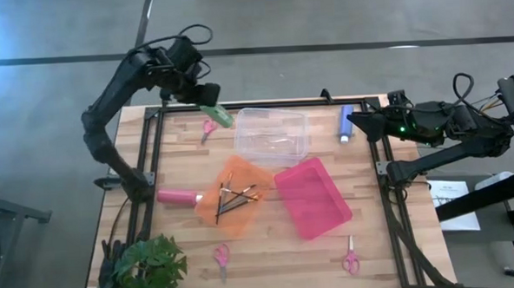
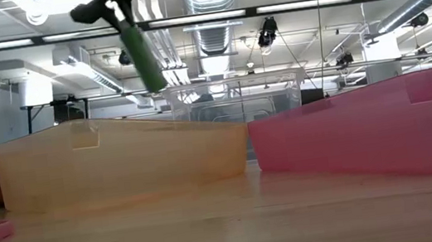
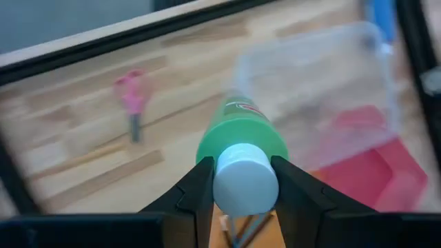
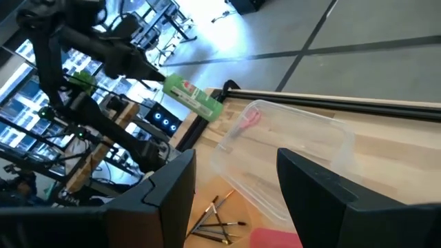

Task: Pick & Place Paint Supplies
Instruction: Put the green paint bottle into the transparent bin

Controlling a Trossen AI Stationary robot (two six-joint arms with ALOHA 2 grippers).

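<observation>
Tabletop: left claw point(image 3: 240, 180) grips green bottle point(image 3: 242, 132); cap end visible.

Paintbrushes point(image 1: 236, 198) in tray point(image 1: 209, 205) (bin point(image 1: 337, 217) beside).

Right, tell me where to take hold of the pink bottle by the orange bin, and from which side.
Grip the pink bottle across the middle of its body, coming straight down from above. It lies on its side on the table, left of the orange bin, so its round sides are open to the fingers.
</observation>
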